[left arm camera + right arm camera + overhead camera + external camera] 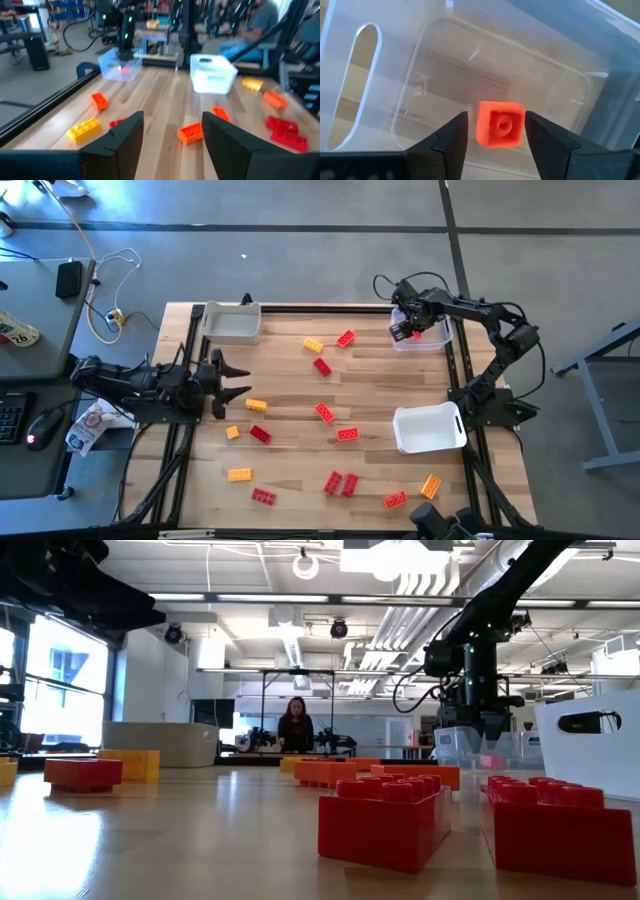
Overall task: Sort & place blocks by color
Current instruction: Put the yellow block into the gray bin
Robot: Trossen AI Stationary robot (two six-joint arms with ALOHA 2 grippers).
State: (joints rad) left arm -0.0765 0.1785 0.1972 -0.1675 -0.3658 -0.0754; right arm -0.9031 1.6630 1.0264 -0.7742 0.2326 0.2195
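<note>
over clear tray [560, 65] – right gripper [495, 135] open, red block [501, 124] between fingers, untouched – tray walls close.

Small studded toy bricks [324, 412] in red, orange-red and yellow-orange lie scattered flat and mostly apart across the wooden tabletop. Two red ones [341, 484] sit side by side. One small orange-red brick [500, 124] is inside a clear tray, stud down.

I see wooden table [290, 420]: white tray [232, 323] at 11 o'clock, clear tray [432, 338] at 1, white tray [428, 429] at 4. Person [296, 726] seated beyond.
</note>
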